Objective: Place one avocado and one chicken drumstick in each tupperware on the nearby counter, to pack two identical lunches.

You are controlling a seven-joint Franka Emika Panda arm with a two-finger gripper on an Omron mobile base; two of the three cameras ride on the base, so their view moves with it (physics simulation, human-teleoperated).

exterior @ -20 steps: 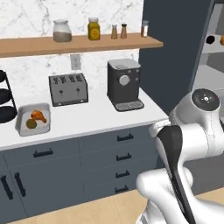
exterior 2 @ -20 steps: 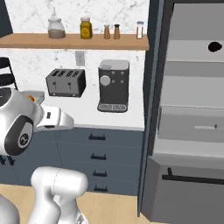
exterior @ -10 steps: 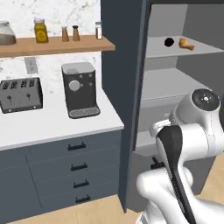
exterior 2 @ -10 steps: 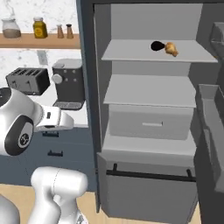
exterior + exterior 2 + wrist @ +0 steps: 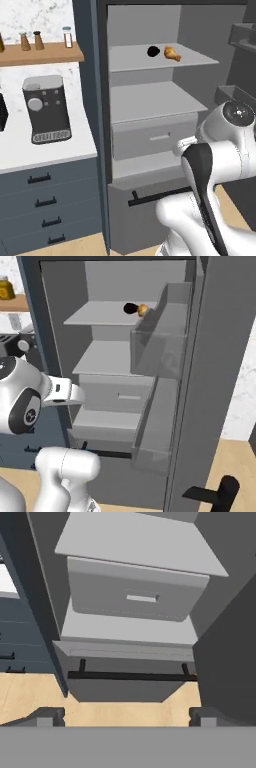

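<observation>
A dark avocado [image 5: 153,51] and a tan chicken drumstick [image 5: 172,53] lie side by side on the top shelf of an open fridge. From the right they sit at the back of that shelf, avocado [image 5: 130,308] left of drumstick [image 5: 142,309]. My gripper [image 5: 125,717] is open with nothing between its fingers. It is held low and points at the fridge's grey drawer [image 5: 136,597], well below the food. The white counter [image 5: 30,159] lies to the left. The tupperware is out of view.
A black coffee machine [image 5: 45,109] stands on the counter under a wooden shelf [image 5: 40,53] with shakers. The fridge door [image 5: 200,381] hangs open at the right with clear bins. A bottom drawer with a black bar handle [image 5: 132,675] juts out above the wooden floor.
The whole picture has slid: the base has driven right, from the counter with toaster and coffee machine to the open fridge. The arm keeps its folded pose and the gripper stays open.
</observation>
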